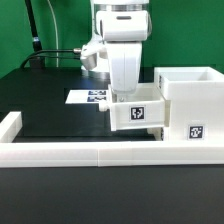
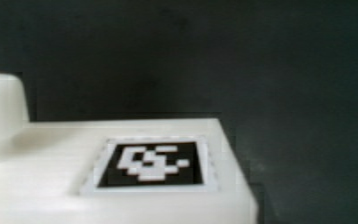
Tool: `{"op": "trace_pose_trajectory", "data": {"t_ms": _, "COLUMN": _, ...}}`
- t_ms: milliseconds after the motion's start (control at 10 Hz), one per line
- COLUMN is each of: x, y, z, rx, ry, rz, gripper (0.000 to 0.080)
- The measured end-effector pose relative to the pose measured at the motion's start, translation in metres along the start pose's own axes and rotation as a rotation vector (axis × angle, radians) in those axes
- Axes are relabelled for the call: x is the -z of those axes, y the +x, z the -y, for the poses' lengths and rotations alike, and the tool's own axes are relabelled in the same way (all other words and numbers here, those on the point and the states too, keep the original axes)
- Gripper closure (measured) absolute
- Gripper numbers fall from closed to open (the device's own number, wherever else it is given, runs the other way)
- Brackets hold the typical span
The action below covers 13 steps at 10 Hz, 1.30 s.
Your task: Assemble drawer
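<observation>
Two white drawer parts on show. Small drawer box (image 1: 138,110), open-topped, thin-walled, marker tag on near face; held off the black desk (image 1: 50,105) near centre of exterior view, under the arm. Larger drawer housing (image 1: 188,105), also white and tagged, standing on the desk at the exterior view's right, touching or just beside the small box; whether partly inserted, cannot tell. In wrist view, another tagged white face (image 2: 149,165) close below the camera, blurred, with a rounded white upright at the edge.

Handling, judged: rigid moulded plastic, light, hollow; smooth and likely slippery on flat faces; thin walls stiff enough for a pinch but liable to twist if gripped off-centre. Best hold judged to be across one upright wall near its middle, from above, keeping the box level for sliding into the housing.

Pincer (image 1: 127,92): fingertips hidden behind the box wall; seemingly closed on left wall of small box, yet exact opening cannot tell from either view.

Surroundings: marker board (image 1: 92,97) flat on the desk left of the pincer; white L-shaped fence (image 1: 70,153) along near edge and left; green backdrop beyond.
</observation>
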<state>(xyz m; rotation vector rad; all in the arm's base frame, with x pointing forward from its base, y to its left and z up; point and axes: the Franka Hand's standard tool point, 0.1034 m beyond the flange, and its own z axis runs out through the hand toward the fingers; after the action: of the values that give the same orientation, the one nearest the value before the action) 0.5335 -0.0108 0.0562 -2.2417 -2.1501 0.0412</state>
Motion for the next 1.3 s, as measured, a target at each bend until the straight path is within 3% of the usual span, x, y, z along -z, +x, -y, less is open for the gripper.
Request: {"op": "trace_pose_trajectory", "data": {"t_ms": 1300, "x": 0.001, "y": 0.010, "z": -0.006, "rx": 0.008, "ry": -0.001, "rz": 0.001, "gripper": 0.0755}}
